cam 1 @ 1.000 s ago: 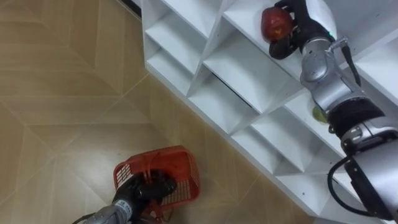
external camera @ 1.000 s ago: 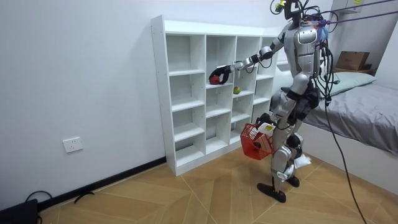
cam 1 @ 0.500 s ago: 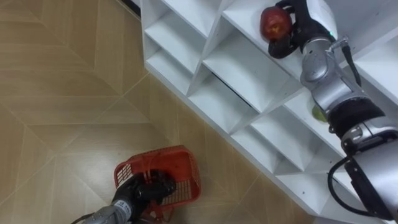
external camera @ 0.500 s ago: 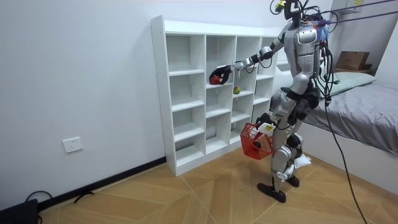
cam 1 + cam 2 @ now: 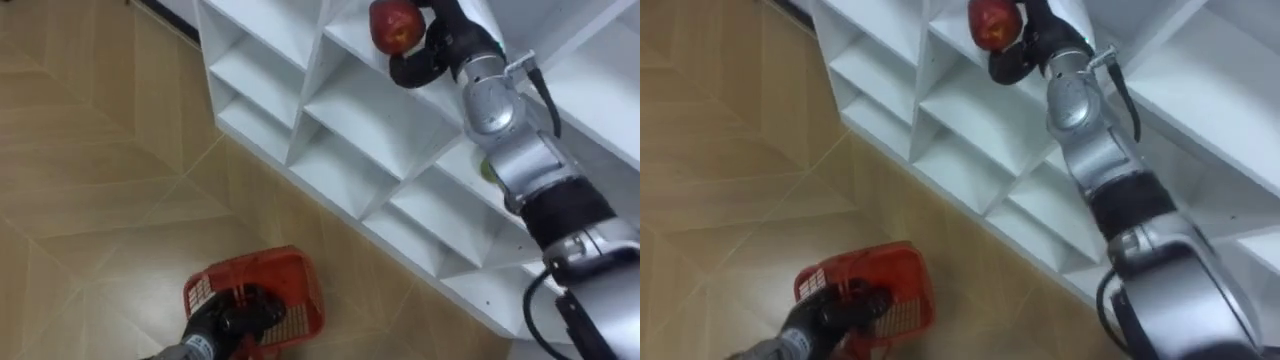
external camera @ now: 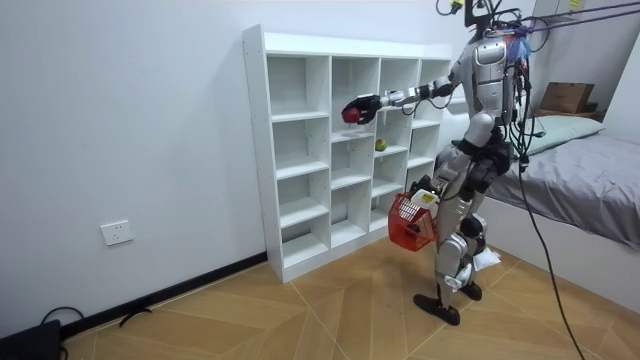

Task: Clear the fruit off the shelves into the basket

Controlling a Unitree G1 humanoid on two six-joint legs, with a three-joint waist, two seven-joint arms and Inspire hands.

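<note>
While the left hand (image 5: 238, 320) grips a red basket (image 5: 292, 268), the right hand (image 5: 438, 45) clasps a round red apple (image 5: 394, 24).

The closet (image 5: 300, 112) stands before me. My right hand (image 5: 432, 52) holds an apple (image 5: 396, 24) at an upper compartment, and another fruit (image 6: 380, 144) lies in a neighbouring one. The basket (image 5: 296, 282) hangs low on my left, in my left hand (image 5: 238, 320).

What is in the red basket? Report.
No fruit shows, only bare mesh floor. The left hand, curled round the red basket, covers part of it. The red apple is in the right hand.
</note>
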